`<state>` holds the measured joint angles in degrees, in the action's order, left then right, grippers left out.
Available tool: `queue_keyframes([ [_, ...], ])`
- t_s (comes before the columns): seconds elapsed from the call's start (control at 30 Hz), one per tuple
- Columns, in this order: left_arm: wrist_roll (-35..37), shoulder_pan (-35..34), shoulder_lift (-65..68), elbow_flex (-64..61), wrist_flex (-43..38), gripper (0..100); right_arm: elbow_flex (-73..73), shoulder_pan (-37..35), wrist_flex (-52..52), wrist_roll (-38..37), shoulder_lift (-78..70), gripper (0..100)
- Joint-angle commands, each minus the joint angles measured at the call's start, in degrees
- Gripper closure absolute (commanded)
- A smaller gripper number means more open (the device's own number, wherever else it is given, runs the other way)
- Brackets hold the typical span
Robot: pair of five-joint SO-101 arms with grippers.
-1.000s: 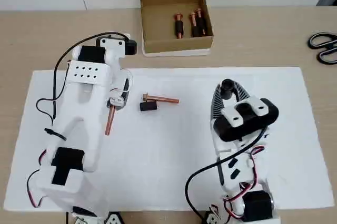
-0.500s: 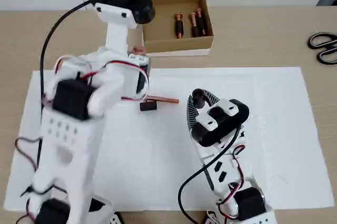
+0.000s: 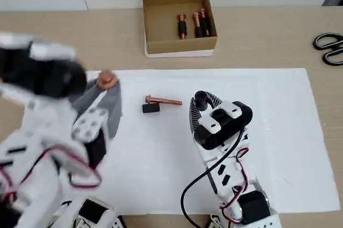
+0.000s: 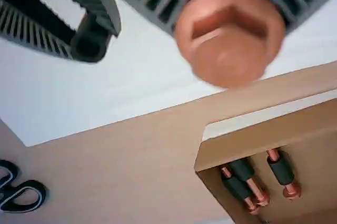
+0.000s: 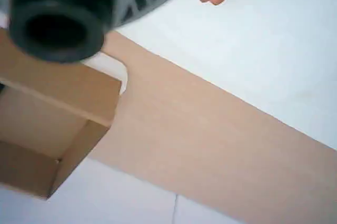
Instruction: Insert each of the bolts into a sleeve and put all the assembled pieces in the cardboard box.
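Your left hand (image 3: 103,99) has swung back from near the cardboard box (image 3: 182,44) and is clenched on a bolt (image 3: 107,80), head up over the white sheet (image 3: 161,158). Your right hand (image 3: 202,105) stays mid-sheet, gripping a sleeve (image 3: 201,98). The two are well apart, so insertion looks still to come.

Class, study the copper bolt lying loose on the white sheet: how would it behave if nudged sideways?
The bolt looks like solid metal, so probably stiff and heavy for its size. Its round shank would likely roll on the flat sheet, curving around its wider head. Its smooth surface may slip when pinched.
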<state>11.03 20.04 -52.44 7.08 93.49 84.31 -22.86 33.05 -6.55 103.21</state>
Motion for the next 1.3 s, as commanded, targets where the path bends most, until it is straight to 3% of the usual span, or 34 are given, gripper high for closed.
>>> queue_keyframes([
  [0.0, -2.11, 0.62, -7.82, -10.07, -2.81, 99, -0.53, -0.13, -0.31, -0.35, 0.75, 99.5],
  [0.33, -2.02, 0.44, -32.00, -57.36, -40.97, 99, -0.53, -0.13, 3.12, -0.44, 0.66, 99.5],
  [0.53, -1.93, 0.44, -43.87, -75.56, -56.79, 99, -0.79, -0.13, 4.62, -0.53, 0.66, 99.5],
  [0.63, 0.62, 0.44, -46.24, -78.73, -57.49, 99, -0.79, -0.13, 4.62, -0.53, 0.66, 99.5],
  [0.8, 12.75, 0.35, -46.24, -78.99, -57.41, 99, -0.79, -0.13, 4.62, -0.53, 0.66, 99.5],
  [1.03, 13.01, 0.35, -45.45, -78.90, -57.05, 99, -0.79, -1.45, 4.62, -0.53, 0.66, 99.5],
  [1.27, 13.19, 0.44, -33.32, -71.78, -51.69, 99, -0.53, -6.11, 4.62, -0.44, 0.66, 99.5],
])
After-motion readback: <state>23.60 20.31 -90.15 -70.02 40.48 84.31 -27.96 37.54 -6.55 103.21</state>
